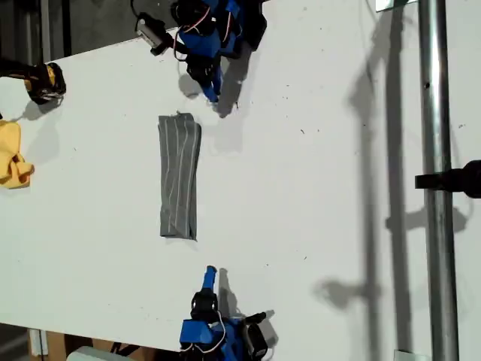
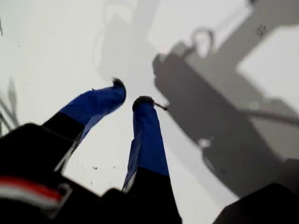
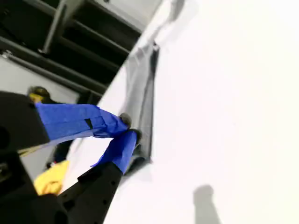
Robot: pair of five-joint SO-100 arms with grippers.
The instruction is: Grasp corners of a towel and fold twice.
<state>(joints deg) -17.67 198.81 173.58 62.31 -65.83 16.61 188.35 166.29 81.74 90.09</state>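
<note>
Since the towel [image 1: 179,177] now lies as a long, narrow strip, flat on the white table [image 1: 316,188] a little toward the exterior view's left of centre, you can take the folding as largely done. A squarish cloth brought down to this shape has most likely been doubled twice along the same line, though the layers cannot be counted from here. Its edges look fairly even, with a slight pucker at the end toward the exterior view's top. My second gripper [image 3: 129,127] hangs close over one end of the strip with its tips all but meeting, and you will see nothing pinched between them. My first gripper [image 2: 130,93] looks down on bare table and shadow, its tips a narrow gap apart and empty. In the exterior view one arm [image 1: 207,45] stands beyond the strip's top end and the other arm [image 1: 210,323] beyond its bottom end, neither touching the cloth. The wrist views do not settle which is which. The yellow cloth [image 1: 11,158] sits well apart at the exterior view's left edge. What remains, if anything, is a tidying of that puckered end.
</note>
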